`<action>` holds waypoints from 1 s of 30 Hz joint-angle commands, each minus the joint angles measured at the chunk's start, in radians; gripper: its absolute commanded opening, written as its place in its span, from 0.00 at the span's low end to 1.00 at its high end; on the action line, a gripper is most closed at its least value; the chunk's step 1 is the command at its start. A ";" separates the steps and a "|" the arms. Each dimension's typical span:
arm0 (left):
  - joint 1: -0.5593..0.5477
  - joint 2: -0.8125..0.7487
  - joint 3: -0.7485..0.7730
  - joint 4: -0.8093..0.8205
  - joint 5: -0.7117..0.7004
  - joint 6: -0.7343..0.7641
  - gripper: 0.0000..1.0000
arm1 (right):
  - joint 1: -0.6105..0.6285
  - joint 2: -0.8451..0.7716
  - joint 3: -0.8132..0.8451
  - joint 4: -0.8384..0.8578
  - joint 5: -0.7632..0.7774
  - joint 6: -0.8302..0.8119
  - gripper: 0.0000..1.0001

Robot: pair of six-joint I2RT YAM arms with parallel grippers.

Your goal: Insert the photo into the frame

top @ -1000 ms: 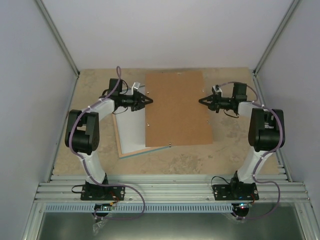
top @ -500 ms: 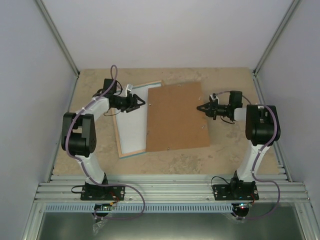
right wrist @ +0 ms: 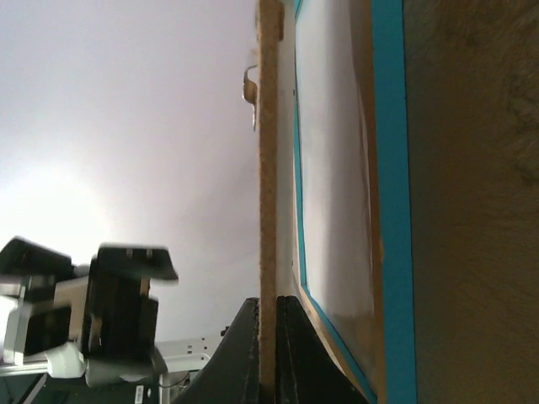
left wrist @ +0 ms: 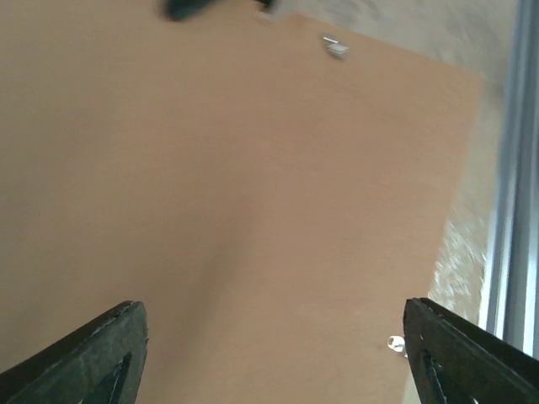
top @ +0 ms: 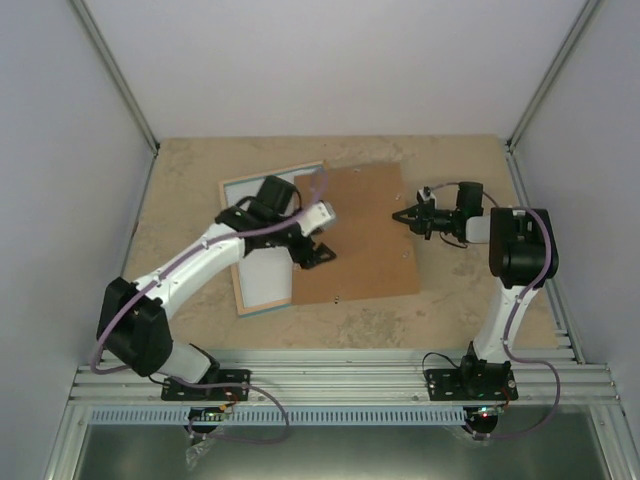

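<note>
The frame is laid flat on the surface left of centre in the top view, with its turquoise rim and a white inside shown. Its right part is covered by the brown backing board. The board's right edge is pinched by the right tool, pressed together on it. The left tool is held spread over the board's lower left. The photo cannot be made out.
</note>
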State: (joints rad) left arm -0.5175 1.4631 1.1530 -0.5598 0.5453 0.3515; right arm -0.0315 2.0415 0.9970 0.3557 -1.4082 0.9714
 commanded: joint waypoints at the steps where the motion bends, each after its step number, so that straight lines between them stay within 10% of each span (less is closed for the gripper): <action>1: -0.163 -0.023 -0.034 -0.042 -0.138 0.213 0.86 | 0.016 -0.024 0.011 0.078 -0.071 0.060 0.01; 10: -0.325 -0.018 -0.089 0.009 -0.290 0.296 0.88 | 0.031 -0.048 -0.027 0.325 -0.068 0.285 0.00; 30: -0.306 -0.089 -0.202 -0.019 -0.503 0.319 0.86 | 0.059 -0.062 -0.044 0.373 -0.081 0.326 0.00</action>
State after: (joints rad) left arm -0.8486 1.4090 0.9722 -0.5667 0.1017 0.6579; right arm -0.0002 2.0258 0.9604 0.6930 -1.4265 1.2736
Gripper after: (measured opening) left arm 0.867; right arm 0.046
